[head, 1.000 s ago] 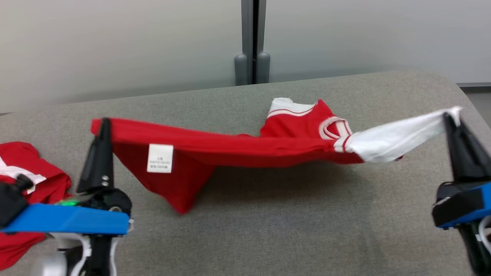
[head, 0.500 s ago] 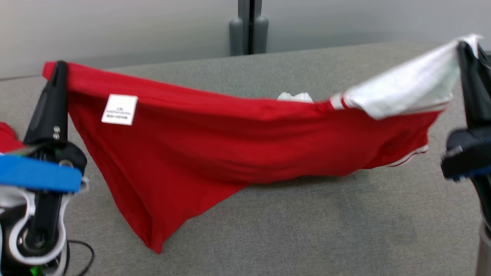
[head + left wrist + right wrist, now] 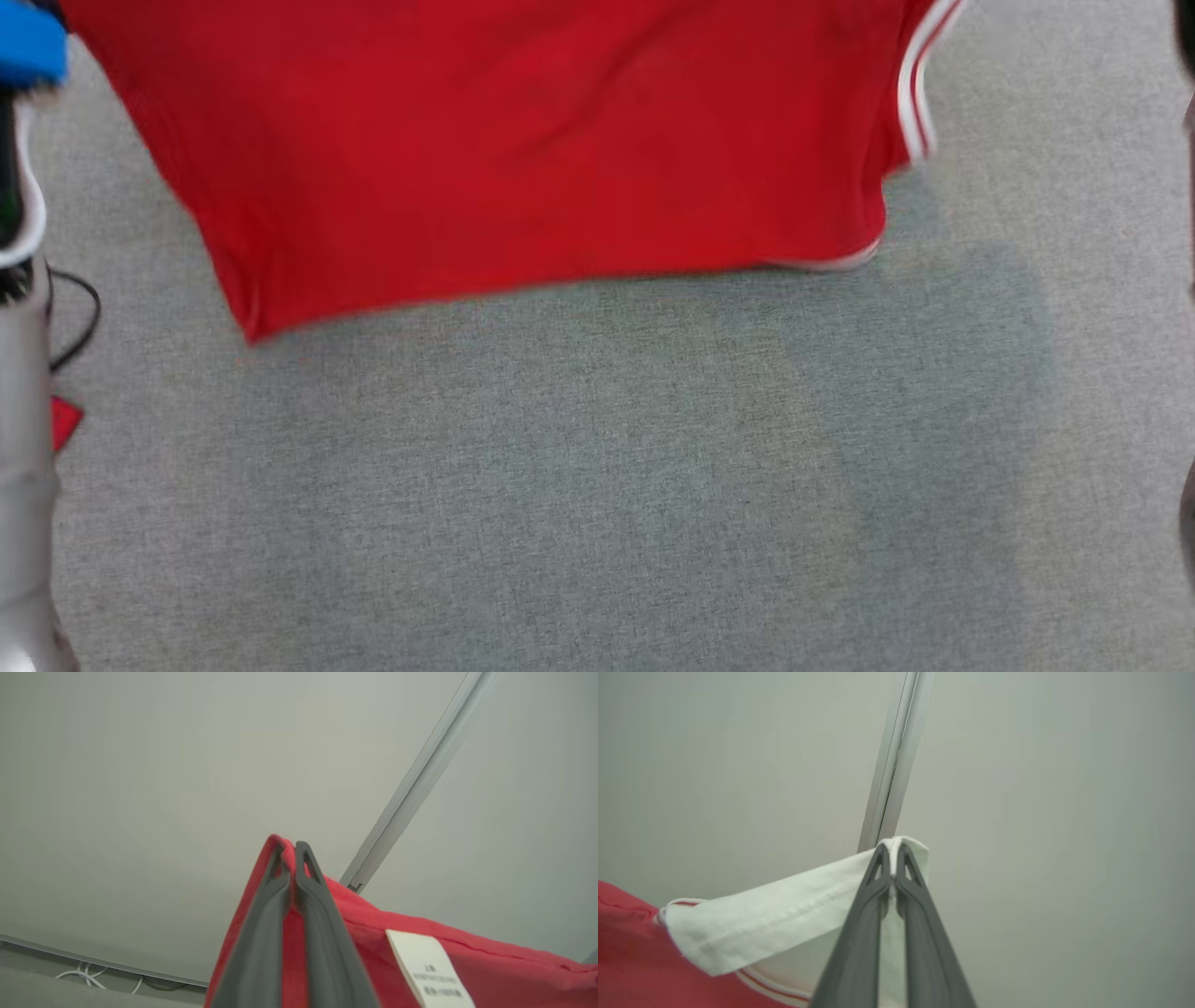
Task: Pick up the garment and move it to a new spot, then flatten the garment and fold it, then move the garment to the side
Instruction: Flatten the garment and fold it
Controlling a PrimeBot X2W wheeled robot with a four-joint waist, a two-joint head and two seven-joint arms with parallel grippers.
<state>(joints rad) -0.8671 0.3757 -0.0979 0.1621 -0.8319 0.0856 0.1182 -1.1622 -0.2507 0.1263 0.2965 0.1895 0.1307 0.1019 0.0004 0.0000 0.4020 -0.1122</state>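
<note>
Holding the garment (image 3: 523, 140) up between both arms, you have its red body hanging as a broad sheet across the top of the head view. I cannot tell whether its lower edge brushes the grey table (image 3: 597, 485) or hangs just above it.

Your left gripper (image 3: 290, 847) is pinched tight on a red edge, the cloth squeezed between its two fingers, with the white label (image 3: 427, 966) just beside them. Your right gripper (image 3: 892, 849) is clamped the same way on the tip of the white sleeve (image 3: 784, 905), which stretches away toward the red body. Both wrist views look up at a pale wall, so the held edge is raised high.

As I judge it, you are in the first part of the job: the pick-up is done and the carry to a new spot is the step in hand. Nothing is laid out yet, so the flattening, the fold and the last shift to the side are all left.

One grip is on a body edge and the other on a sleeve end, so expect the garment to land skewed and to need smoothing once down. A scrap of red cloth (image 3: 63, 420) lies at the left edge by a dark cable (image 3: 79, 317); set down well apart from both.
</note>
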